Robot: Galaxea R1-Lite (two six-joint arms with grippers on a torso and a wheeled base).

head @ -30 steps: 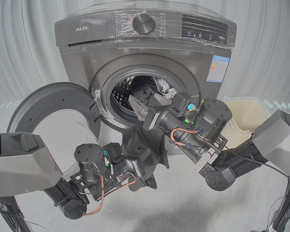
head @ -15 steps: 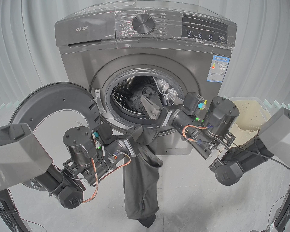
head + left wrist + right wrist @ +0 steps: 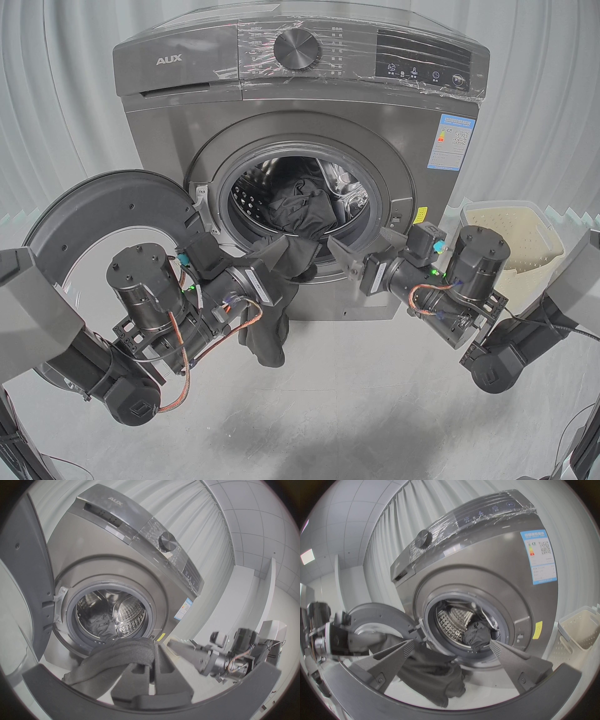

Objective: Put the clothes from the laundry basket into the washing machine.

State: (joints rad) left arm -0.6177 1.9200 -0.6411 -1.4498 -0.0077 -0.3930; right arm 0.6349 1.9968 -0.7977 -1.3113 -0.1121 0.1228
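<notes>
The grey washing machine (image 3: pixel 294 125) stands with its drum (image 3: pixel 281 181) open. A dark garment (image 3: pixel 300 212) lies inside the drum; another hangs in front of the opening, down toward the floor. My left gripper (image 3: pixel 281 249) sits at the lower left of the opening, shut on that hanging cloth (image 3: pixel 118 658). My right gripper (image 3: pixel 359 240) is open and holds nothing, just outside the lower right rim of the opening; its two fingers (image 3: pixel 406 650) are spread wide. The cream laundry basket (image 3: pixel 519 237) stands to the right of the machine.
The round machine door (image 3: pixel 106 212) is swung open at the left, close behind my left arm. Pale curtains hang behind the machine. Bare grey floor (image 3: pixel 350 400) stretches in front.
My left gripper has risen with the garment from just below the opening up to the drum's lip. My right gripper has pulled back out of the drum, to the right, leaving cloth inside.
</notes>
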